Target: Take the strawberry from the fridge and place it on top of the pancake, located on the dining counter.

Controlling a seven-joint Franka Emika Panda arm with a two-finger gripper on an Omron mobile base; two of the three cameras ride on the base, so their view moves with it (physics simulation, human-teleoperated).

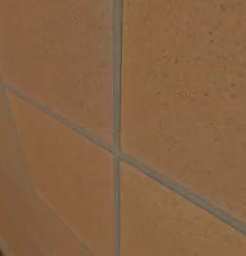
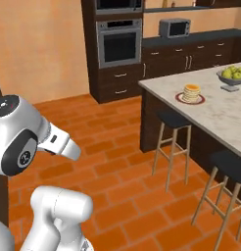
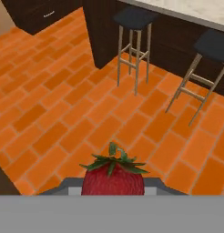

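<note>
Between the fingers (image 3: 113, 191), pinched tight, sits the strawberry (image 3: 113, 179), above orange floor (image 3: 63, 104).

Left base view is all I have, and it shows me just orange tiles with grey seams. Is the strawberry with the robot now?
Observer: Yes. In the hand view the strawberry sits at the gripper, which is shut on it.
Operator: Can you see the pancake anywhere?
Observer: In the right base view the pancake lies on its plate on the dining counter, near the edge.
Operator: Is something standing between the robot and that counter?
Observer: Two stools with dark seats stand along the counter's near side, on the orange brick floor.
</note>
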